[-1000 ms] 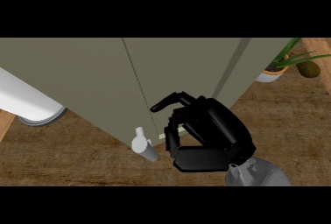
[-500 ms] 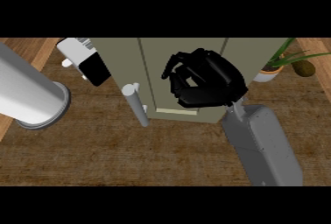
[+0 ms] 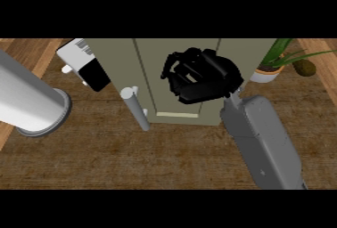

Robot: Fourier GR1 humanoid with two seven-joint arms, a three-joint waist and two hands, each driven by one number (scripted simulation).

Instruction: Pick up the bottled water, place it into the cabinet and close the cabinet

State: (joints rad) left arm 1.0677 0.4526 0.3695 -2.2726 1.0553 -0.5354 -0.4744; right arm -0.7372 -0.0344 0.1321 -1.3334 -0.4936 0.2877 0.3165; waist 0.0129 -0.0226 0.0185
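The olive-grey cabinet [image 3: 151, 58] stands at the middle back of the wooden counter. Its door lies flat against the front, with the white bar handle [image 3: 136, 108] sticking out at the lower left. My right hand [image 3: 201, 78] is over the door's upper right part, fingers curled, with nothing in them. Its grey forearm [image 3: 256, 138] runs down to the lower right. No bottled water shows anywhere. My left hand does not show.
A thick pale grey cylinder [image 3: 26, 100] fills the left side. A white and black box [image 3: 85, 67] lies left of the cabinet. A potted plant [image 3: 273, 64] and a brown fruit [image 3: 305, 67] are at the back right.
The cabinet door has swung from wide open toward me to flat against the cabinet. My right hand followed it up and away, and the box on the left now shows.
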